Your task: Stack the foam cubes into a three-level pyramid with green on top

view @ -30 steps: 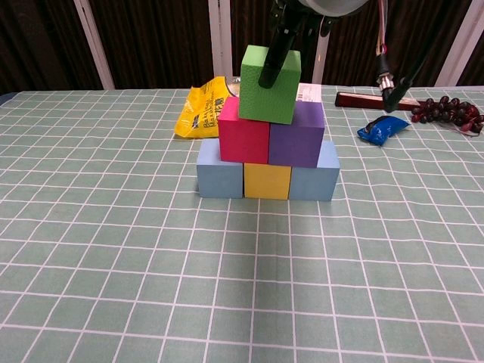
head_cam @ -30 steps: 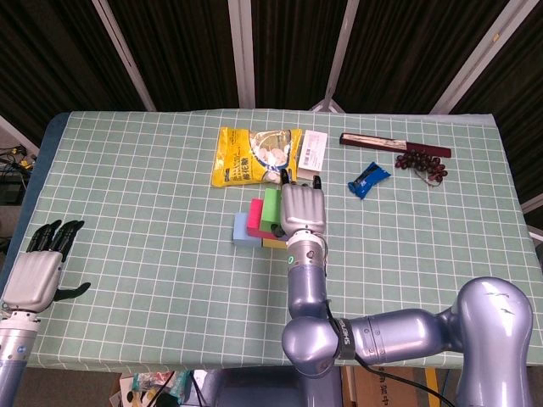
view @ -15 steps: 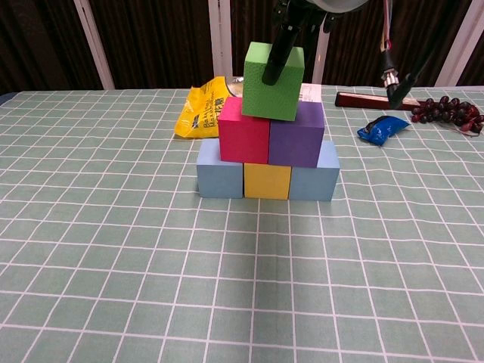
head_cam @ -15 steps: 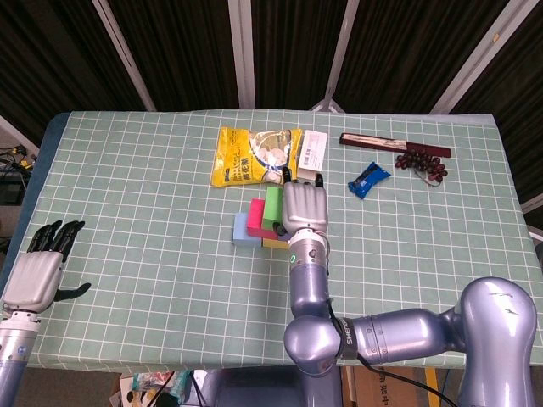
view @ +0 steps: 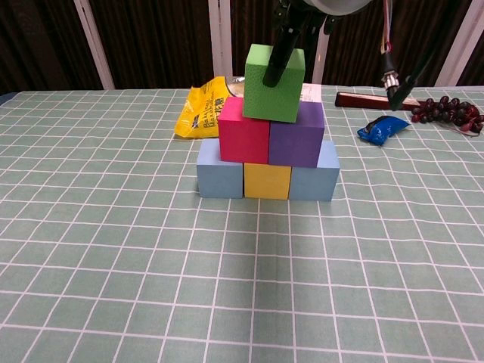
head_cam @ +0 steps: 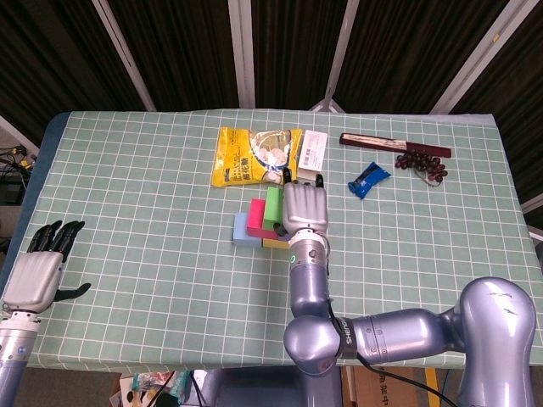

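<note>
In the chest view the pyramid stands mid-table: two light blue cubes flank a yellow cube, and a pink cube and a purple cube sit above them. The green cube is on top, slightly tilted, astride the pink and purple ones. My right hand grips it from above; one dark finger lies down its front face. The head view shows the green cube beside that hand. My left hand hovers at the table's near left corner, fingers apart and holding nothing.
Behind the stack lie a yellow snack bag, a white card, a blue packet, a dark flat box and a bunch of dark grapes. Green checked cloth covers the table.
The green cube and my right hand have shifted slightly to the right on top of the stack. The left hand has not moved.
</note>
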Tool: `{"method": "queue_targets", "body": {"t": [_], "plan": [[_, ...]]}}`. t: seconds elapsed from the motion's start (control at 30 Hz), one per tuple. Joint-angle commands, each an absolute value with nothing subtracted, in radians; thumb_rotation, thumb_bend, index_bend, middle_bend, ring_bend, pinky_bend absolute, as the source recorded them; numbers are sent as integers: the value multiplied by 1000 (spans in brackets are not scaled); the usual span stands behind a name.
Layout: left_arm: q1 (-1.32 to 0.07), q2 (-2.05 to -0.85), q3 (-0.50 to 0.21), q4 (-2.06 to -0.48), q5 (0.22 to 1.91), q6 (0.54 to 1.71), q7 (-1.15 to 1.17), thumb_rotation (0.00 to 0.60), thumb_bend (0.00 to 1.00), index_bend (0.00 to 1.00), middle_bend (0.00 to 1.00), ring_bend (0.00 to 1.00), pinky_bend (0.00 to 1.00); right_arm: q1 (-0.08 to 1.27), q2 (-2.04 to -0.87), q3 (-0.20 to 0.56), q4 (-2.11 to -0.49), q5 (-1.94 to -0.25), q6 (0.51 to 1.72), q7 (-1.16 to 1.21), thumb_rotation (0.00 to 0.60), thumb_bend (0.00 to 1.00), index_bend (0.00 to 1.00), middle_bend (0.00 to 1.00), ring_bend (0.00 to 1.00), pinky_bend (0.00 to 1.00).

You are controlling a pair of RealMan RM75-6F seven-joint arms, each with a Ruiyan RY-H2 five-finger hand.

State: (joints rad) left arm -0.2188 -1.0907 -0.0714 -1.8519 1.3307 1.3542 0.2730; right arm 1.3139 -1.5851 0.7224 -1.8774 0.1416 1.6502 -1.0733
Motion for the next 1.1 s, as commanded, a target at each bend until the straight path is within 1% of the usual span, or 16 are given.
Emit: {"method": "queue_targets", "body": {"t": [0.03, 0.5, 1.1], "plan": [[-219, -1091, -72, -1852, 1330, 1354, 272, 600, 128, 0, 63, 20, 0, 1313, -1586, 722, -1875, 143, 1651, -1072, 600, 406, 0, 499, 294, 0], [-218, -1089, -71, -1855, 1331, 1355, 274, 600, 128, 0, 63, 20, 0, 1312, -1589, 721, -1882, 141, 1655, -1072, 600, 406, 0, 499, 288, 0], [-219, -1088, -70, -1856, 1329, 1352, 276, 600, 128, 0, 62, 20, 0, 1309, -1596, 713, -1883, 132, 1647, -1067, 600, 406, 0, 499, 248, 0]]}}
